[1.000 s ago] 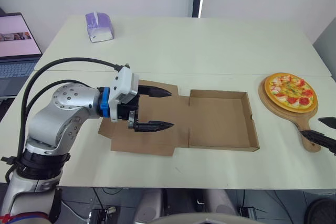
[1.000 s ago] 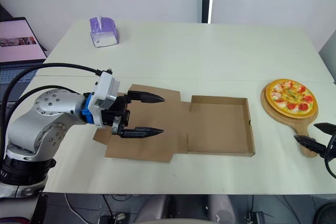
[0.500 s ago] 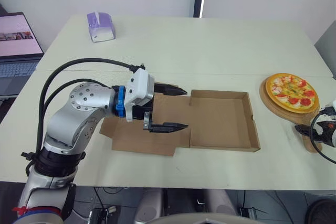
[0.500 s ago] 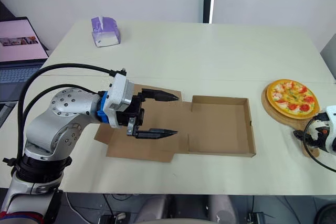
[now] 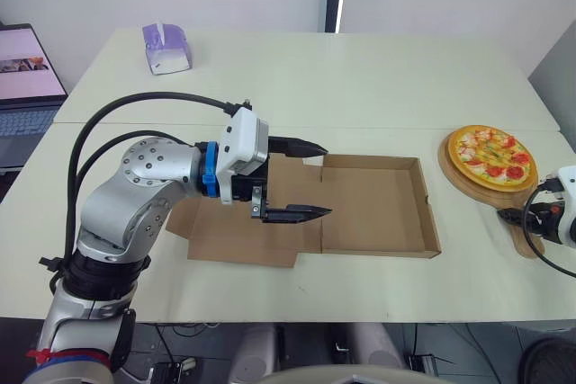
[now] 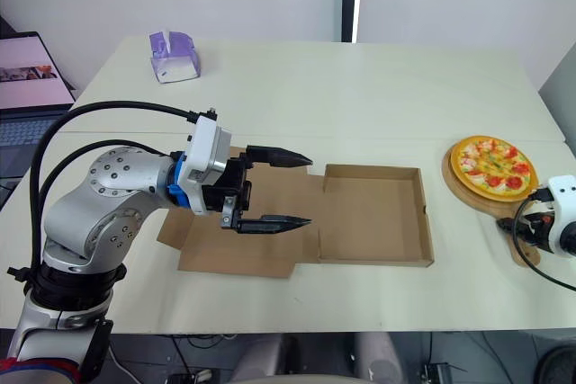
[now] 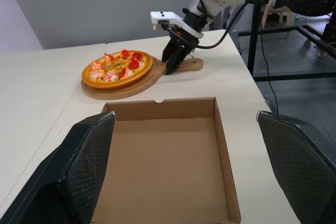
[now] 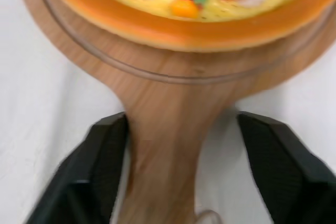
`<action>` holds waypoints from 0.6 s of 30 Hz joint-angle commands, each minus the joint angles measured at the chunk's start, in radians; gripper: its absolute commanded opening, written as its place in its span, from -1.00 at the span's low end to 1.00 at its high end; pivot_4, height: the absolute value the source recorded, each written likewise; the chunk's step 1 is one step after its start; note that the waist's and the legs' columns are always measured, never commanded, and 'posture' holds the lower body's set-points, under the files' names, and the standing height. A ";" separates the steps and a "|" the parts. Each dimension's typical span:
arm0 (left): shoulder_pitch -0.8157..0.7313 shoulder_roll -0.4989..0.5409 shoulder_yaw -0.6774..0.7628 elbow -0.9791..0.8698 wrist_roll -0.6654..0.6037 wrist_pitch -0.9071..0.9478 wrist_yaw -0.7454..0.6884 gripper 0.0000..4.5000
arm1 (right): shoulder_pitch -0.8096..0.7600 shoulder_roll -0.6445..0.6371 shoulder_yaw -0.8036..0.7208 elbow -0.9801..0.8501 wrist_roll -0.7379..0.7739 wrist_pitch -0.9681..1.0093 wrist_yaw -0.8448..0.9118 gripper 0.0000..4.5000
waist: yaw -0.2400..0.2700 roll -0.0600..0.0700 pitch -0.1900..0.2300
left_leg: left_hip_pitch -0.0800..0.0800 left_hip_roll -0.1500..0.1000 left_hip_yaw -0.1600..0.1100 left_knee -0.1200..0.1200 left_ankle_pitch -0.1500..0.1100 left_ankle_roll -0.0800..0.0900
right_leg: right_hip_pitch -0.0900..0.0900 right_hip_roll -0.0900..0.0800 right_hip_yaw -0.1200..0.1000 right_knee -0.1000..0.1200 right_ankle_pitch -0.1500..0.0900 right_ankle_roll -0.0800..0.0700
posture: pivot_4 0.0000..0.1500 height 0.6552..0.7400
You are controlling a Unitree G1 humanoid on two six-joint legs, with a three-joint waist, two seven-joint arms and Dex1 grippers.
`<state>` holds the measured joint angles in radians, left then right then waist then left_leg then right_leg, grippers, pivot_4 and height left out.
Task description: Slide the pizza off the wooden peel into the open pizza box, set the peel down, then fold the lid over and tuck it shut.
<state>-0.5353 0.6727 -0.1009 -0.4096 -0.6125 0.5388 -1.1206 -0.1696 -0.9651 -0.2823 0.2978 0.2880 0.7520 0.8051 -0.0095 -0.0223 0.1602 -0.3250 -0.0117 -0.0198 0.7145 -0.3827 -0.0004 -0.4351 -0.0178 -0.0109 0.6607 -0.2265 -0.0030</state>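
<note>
A topped pizza (image 5: 493, 152) lies on a round wooden peel (image 5: 455, 178) at the table's right. An open cardboard box (image 5: 425, 209) lies flat in the middle, its lid (image 5: 236, 242) spread out to the left. My left gripper (image 5: 328, 179) hovers open over the lid's hinge side, pointing at the tray. My right gripper (image 8: 181, 124) is open at the peel's handle (image 8: 163, 182), one finger on each side of it. The left wrist view shows that same gripper (image 7: 176, 56) at the handle beyond the box.
A purple tissue box (image 5: 166, 47) stands at the far left corner of the table. A laptop (image 5: 27, 78) sits on a side desk to the left. The peel lies close to the table's right edge (image 5: 562, 141).
My left gripper has moved right across the lid toward the tray. My right gripper has come in from the table edge and now straddles the peel handle.
</note>
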 commanded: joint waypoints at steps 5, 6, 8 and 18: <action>-0.017 0.011 0.015 -0.003 0.008 -0.013 0.000 1.00 | 0.014 0.054 -0.039 0.026 -0.011 -0.065 -0.063 -0.29 | 0.000 -0.003 -0.001 | 0.004 0.000 0.000 0.000 0.000 0.000 | 0.006 0.000 0.000 -0.002 0.000 0.000 | 1.00 0.65; -0.016 0.013 0.016 0.001 0.012 -0.015 0.001 1.00 | 0.018 0.065 -0.059 0.023 -0.010 -0.095 -0.076 -0.29 | -0.001 -0.003 -0.001 | 0.006 0.000 0.000 -0.001 0.000 0.000 | 0.008 0.000 0.000 -0.003 0.000 0.000 | 1.00 0.65; -0.012 0.019 0.021 0.008 0.020 -0.019 0.005 1.00 | 0.021 0.087 -0.105 0.007 0.003 -0.133 -0.100 -0.29 | -0.002 -0.003 -0.001 | 0.012 0.000 0.001 -0.002 0.000 0.001 | 0.013 0.000 0.000 -0.004 0.000 0.000 | 1.00 0.65; 0.027 0.056 0.048 0.019 0.049 -0.031 0.016 1.00 | 0.028 0.155 -0.238 -0.140 0.051 -0.247 -0.161 -0.29 | -0.001 0.014 0.007 | 0.011 0.000 0.003 -0.002 0.000 0.000 | 0.009 0.000 0.002 -0.003 0.000 0.000 | 1.00 0.65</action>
<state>-0.5084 0.7204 -0.0863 -0.3849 -0.5649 0.5244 -1.1083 -0.1230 -0.7871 -0.4508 0.2512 0.2993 0.5657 0.6479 -0.0105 -0.0085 0.1673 -0.3141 -0.0114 -0.0176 0.7120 -0.3830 -0.0001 -0.4263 -0.0177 -0.0092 0.6585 -0.2267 -0.0027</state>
